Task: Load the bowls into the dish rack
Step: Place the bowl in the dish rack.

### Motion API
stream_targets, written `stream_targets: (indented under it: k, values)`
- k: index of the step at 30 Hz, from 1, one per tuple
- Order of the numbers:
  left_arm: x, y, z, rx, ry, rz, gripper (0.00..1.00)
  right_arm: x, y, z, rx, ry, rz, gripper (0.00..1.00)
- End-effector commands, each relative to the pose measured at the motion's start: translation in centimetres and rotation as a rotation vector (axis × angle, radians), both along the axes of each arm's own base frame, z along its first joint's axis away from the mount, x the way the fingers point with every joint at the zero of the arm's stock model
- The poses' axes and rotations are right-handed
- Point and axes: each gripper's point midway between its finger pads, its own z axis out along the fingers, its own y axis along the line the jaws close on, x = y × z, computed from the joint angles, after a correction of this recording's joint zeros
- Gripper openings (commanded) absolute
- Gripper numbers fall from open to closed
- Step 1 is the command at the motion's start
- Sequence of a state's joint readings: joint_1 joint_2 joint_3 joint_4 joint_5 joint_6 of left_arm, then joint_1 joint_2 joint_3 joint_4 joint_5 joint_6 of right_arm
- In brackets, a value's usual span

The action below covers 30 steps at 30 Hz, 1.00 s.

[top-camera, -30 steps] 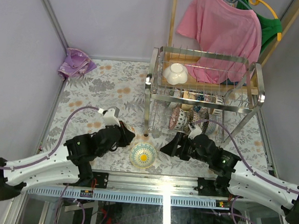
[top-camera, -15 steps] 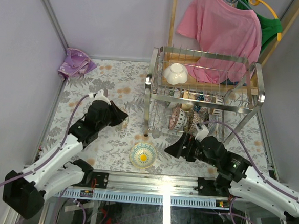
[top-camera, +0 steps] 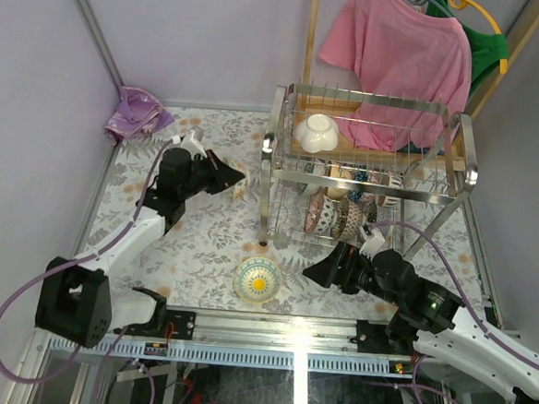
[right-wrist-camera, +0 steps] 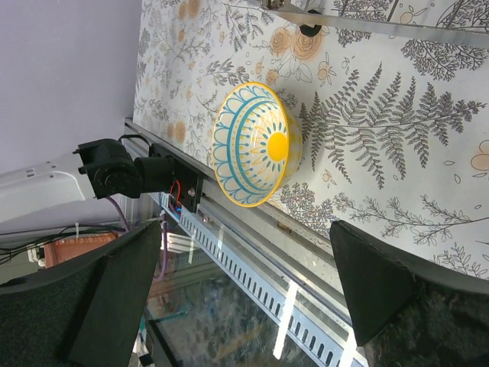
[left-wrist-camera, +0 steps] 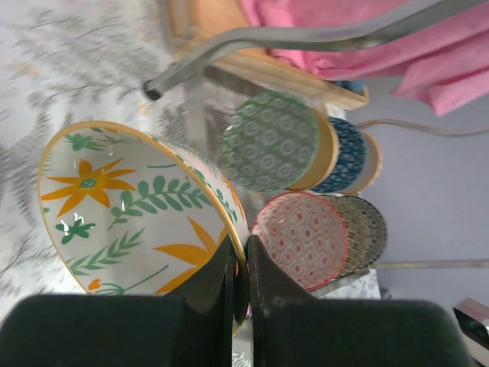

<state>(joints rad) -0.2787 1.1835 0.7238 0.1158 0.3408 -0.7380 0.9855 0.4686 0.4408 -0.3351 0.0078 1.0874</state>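
Observation:
My left gripper (top-camera: 227, 175) is shut on the rim of a white bowl with orange flowers and green leaves (left-wrist-camera: 130, 206). It holds the bowl in the air just left of the steel dish rack (top-camera: 280, 110). The left wrist view shows the fingers (left-wrist-camera: 221, 267) pinching the rim, with several patterned bowls (left-wrist-camera: 302, 237) standing on edge in the rack's lower tier beyond. A white bowl (top-camera: 316, 131) sits on the upper tier. A yellow-and-blue bowl (top-camera: 258, 279) rests upright on the table near the front edge. My right gripper (top-camera: 313, 272) is open and empty just right of it, and that bowl also shows in the right wrist view (right-wrist-camera: 256, 145).
A pink shirt (top-camera: 400, 54) hangs on a wooden stand behind the rack. A purple cloth (top-camera: 139, 114) lies in the far left corner. The metal front rail (right-wrist-camera: 252, 252) runs just beside the yellow-and-blue bowl. Walls close in on the left and right.
My left arm has stretched away from the front, carrying the flowered bowl up beside the rack's left post. My right gripper has drawn back slightly to the right, still open.

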Motion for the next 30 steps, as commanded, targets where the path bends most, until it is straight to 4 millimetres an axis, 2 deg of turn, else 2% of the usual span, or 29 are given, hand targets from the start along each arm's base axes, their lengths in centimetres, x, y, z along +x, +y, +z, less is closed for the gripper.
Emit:
stream_targets:
  k: [1,6,11,21,30]
  values:
    - [0.1,-3.8,6.6,-0.152,-0.169,-0.247,0.00,0.0,0.0,2.6,0.035,-0.052,0.007,0.99]
    - [0.4,-5.7,7.5,-0.237,-0.189,-0.370,0.00,0.0,-0.1,2.4,0.028,-0.052,0.007,0.99]
    - [0.2,-7.5,6.9,-0.325,-0.164,-0.456,0.00,0.1,0.1,2.1,0.031,-0.045,0.011,0.99]
    - [-1.7,-13.0,5.4,-0.465,-0.044,-0.596,0.00,0.1,0.1,2.1,0.028,-0.047,0.009,0.99]
    - [-2.3,-14.1,2.1,-0.487,0.077,-0.579,0.00,0.0,-0.6,1.7,0.034,-0.047,-0.014,0.99]
